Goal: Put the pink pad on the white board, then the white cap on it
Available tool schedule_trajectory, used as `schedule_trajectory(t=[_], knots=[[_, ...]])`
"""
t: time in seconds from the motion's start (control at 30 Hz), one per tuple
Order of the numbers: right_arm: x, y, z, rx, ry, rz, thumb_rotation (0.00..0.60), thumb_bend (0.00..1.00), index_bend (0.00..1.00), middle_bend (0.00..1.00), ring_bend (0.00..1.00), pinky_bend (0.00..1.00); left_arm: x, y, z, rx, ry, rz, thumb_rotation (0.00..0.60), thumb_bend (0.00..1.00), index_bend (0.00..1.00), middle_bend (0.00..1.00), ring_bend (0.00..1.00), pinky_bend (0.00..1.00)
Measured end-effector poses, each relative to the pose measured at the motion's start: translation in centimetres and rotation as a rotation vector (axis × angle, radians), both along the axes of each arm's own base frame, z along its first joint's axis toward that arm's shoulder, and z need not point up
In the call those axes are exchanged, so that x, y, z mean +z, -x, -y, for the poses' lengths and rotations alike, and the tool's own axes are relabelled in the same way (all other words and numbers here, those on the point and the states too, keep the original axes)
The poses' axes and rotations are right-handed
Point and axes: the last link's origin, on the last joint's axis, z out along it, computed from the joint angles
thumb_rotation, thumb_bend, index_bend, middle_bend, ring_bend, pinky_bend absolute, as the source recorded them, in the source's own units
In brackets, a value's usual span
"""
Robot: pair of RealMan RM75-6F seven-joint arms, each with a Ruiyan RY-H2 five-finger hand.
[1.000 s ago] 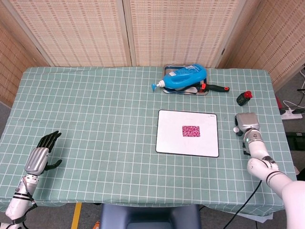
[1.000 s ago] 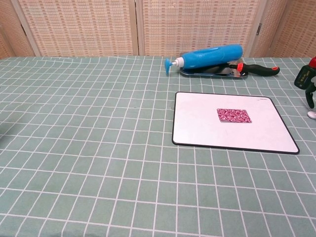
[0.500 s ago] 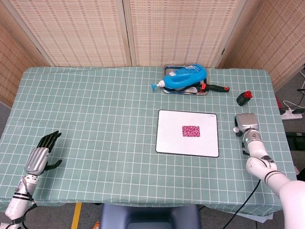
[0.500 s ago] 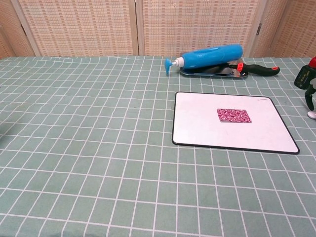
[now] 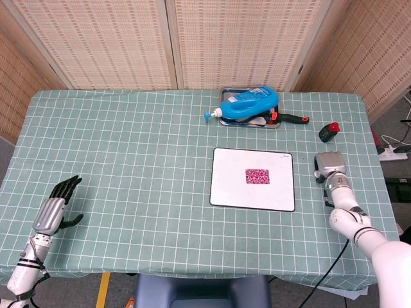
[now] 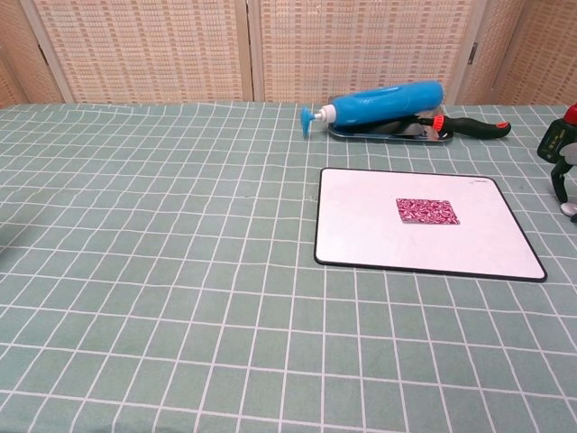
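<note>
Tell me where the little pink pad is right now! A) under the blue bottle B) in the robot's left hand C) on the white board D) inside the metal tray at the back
C: the pink pad lies flat near the middle of the white board, apart from the blue bottle on the tray behind it, while the left hand holds nothing, its fingers apart.
</note>
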Motion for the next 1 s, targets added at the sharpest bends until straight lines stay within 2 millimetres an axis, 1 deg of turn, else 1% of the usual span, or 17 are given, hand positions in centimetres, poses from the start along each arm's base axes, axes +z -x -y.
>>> schedule_trajectory(t=[0.2, 0.47, 0.67, 0.77, 0.87, 1.0], knots=[[-0.2, 0.0, 0.0, -0.003, -0.005, 0.000, 0.600, 0.24, 0.53, 0.99, 0.99, 1.00, 0.0, 0.0, 0.0, 0.000, 0.001, 0.007, 0.600, 0.21, 0.00, 0.00, 0.00, 0.00], [0.3, -0.4, 0.0, 0.009, 0.006, 0.014, 0.600, 0.24, 0.53, 0.99, 0.99, 1.00, 0.0, 0.0, 0.0, 0.003, 0.006, 0.011, 0.600, 0.21, 0.00, 0.00, 0.00, 0.00], [0.4, -1.5, 0.1, 0.037, 0.003, 0.030, 0.600, 0.25, 0.53, 0.99, 0.99, 1.00, 0.0, -0.1, -0.1, 0.003, 0.007, 0.015, 0.600, 0.21, 0.00, 0.00, 0.00, 0.00], [0.3, -2.6, 0.0, 0.064, -0.005, 0.045, 0.600, 0.25, 0.53, 0.99, 0.99, 1.00, 0.0, -0.1, -0.1, 0.002, 0.006, 0.016, 0.600, 0.21, 0.00, 0.00, 0.00, 0.00], [-0.1, -4.4, -0.1, 0.098, -0.018, 0.069, 0.600, 0.25, 0.54, 0.99, 0.99, 1.00, 0.1, -0.1, -0.1, 0.000, 0.003, 0.018, 0.600, 0.21, 0.00, 0.00, 0.00, 0.00], [-1.2, -7.9, -0.5, 0.162, -0.046, 0.111, 0.600, 0.25, 0.55, 0.99, 0.99, 1.00, 0.2, -0.1, -0.1, -0.001, 0.000, 0.020, 0.600, 0.21, 0.00, 0.00, 0.00, 0.00]])
